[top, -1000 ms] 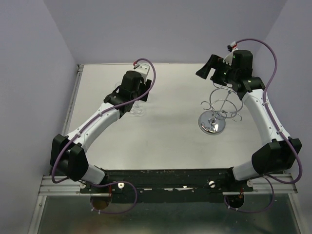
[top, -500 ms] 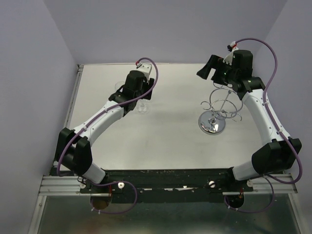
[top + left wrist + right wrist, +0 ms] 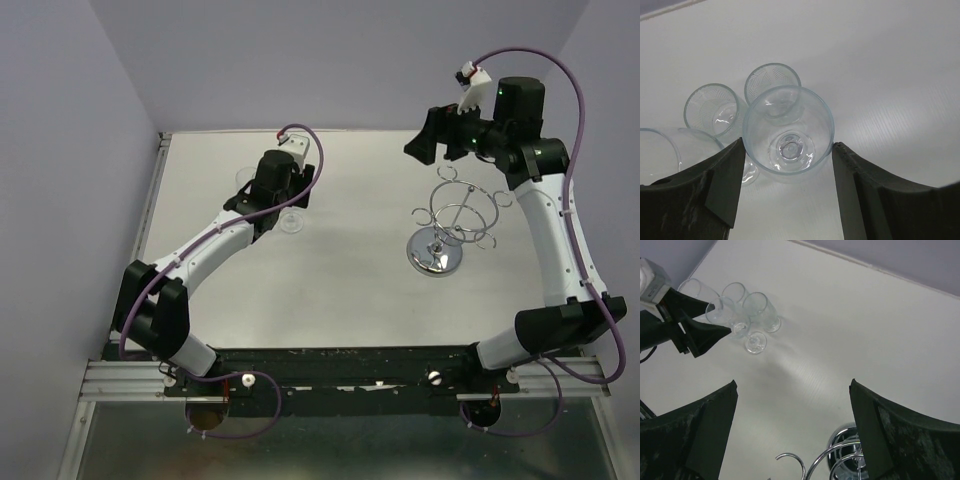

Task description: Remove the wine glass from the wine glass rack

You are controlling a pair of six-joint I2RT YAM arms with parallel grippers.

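The chrome wine glass rack (image 3: 455, 215) stands at the right on its round mirrored base, with no glass on its loop arms; the loops also show low in the right wrist view (image 3: 807, 467). A clear wine glass (image 3: 788, 132) stands upright at the left, and its bowl touches both fingertips of my left gripper (image 3: 788, 145). In the top view the left gripper (image 3: 283, 205) hangs over that glass's foot (image 3: 290, 222). My right gripper (image 3: 425, 140) is open and empty, high above and behind the rack. It looks down on the glasses (image 3: 727, 315).
Several other clear glasses (image 3: 715, 107) stand close together just left of and behind the held one, also seen in the right wrist view (image 3: 760, 307). The white table (image 3: 350, 280) has a raised rail on its left edge (image 3: 152, 200). Purple walls surround it.
My right gripper has risen and drawn back from the rack. My left gripper has shifted slightly over the glasses as its elbow swung.
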